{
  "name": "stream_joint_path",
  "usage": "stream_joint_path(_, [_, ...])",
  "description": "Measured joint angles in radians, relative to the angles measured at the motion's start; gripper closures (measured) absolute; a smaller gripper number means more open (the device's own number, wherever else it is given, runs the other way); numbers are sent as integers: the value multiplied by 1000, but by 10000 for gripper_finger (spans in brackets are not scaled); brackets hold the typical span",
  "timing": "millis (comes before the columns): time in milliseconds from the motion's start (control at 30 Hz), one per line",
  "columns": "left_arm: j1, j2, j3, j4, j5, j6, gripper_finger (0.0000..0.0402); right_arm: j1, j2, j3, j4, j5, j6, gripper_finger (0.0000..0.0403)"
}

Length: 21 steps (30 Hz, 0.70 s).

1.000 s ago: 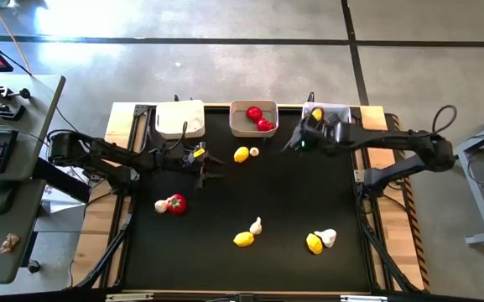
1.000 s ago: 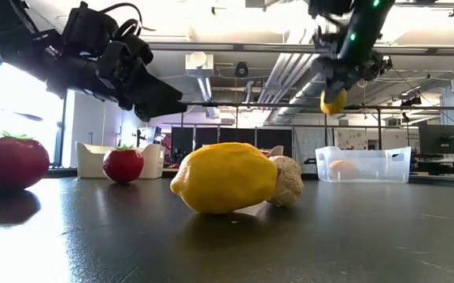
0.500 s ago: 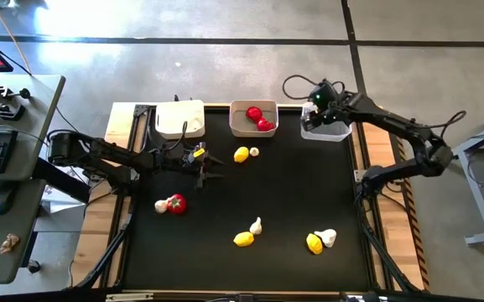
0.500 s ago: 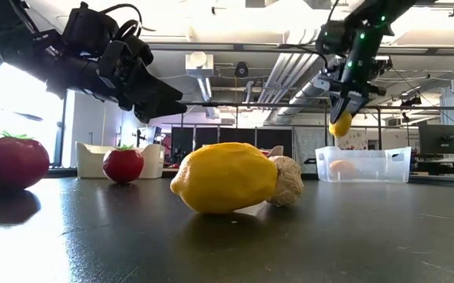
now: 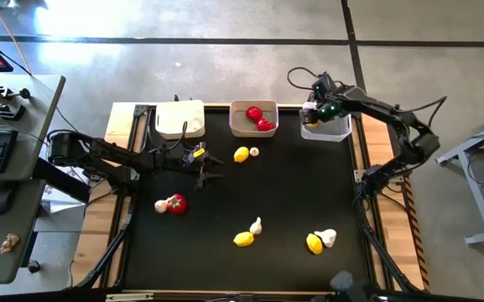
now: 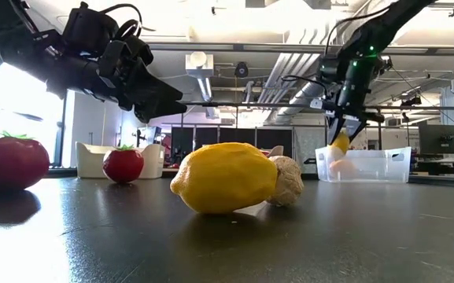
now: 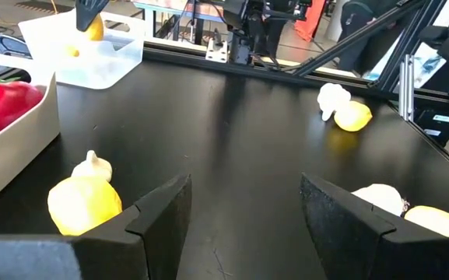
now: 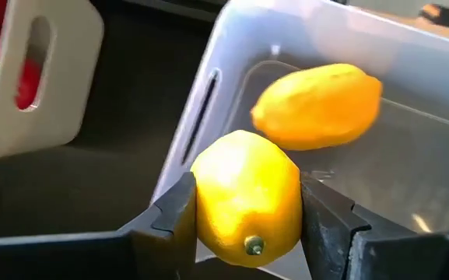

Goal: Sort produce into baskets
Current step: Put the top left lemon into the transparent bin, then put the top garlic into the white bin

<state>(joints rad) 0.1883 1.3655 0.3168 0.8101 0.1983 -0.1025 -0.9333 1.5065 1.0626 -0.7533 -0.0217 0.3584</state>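
My right gripper [image 5: 313, 112] is shut on a yellow lemon [image 8: 247, 198] over the left rim of the clear-bluish basket [image 5: 329, 128] at the table's far right. A second lemon [image 8: 317, 105] lies in that basket. The greyish basket [image 5: 243, 124] holds red tomatoes [image 5: 258, 118]. The white basket [image 5: 180, 118] stands to its left. My left gripper [image 5: 209, 165] is open and empty above the table's left middle, with a loose lemon [image 7: 84, 204] and a garlic bulb [image 7: 92, 166] just ahead of it. My right gripper pinches the lemon's two long sides [image 8: 208, 204] between its two fingers, one finger on each side. The fingers point down from above [image 6: 343, 126]. The lemon hangs lifted clear, at the level of the clear basket's rim [image 8: 205, 101], its tip end facing the wrist camera.
On the table lie a tomato [image 5: 176, 203] beside a garlic bulb [image 5: 161, 205], a lemon [image 5: 243, 239] with a garlic bulb [image 5: 257, 225], and another lemon [image 5: 314, 244] with a garlic bulb [image 5: 327, 237] near the front right.
My right gripper has come down with the lemon to about the clear basket's rim height. The gripper stays shut on the lemon.
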Motion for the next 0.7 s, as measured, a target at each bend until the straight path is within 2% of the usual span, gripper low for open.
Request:
stream_joint_path(100, [0, 0, 0, 0, 0, 0, 177, -10, 13, 0, 8, -42, 0, 244])
stream_joint_path(267, [0, 0, 0, 0, 0, 1, 177, -10, 43, 0, -2, -47, 0, 222])
stream_joint_path(567, [0, 0, 0, 1, 0, 1, 177, -7, 70, 0, -5, -13, -3, 144])
stream_joint_path(700, [0, 0, 0, 1, 0, 2, 177, -7, 70, 2, -8, -13, -25, 127])
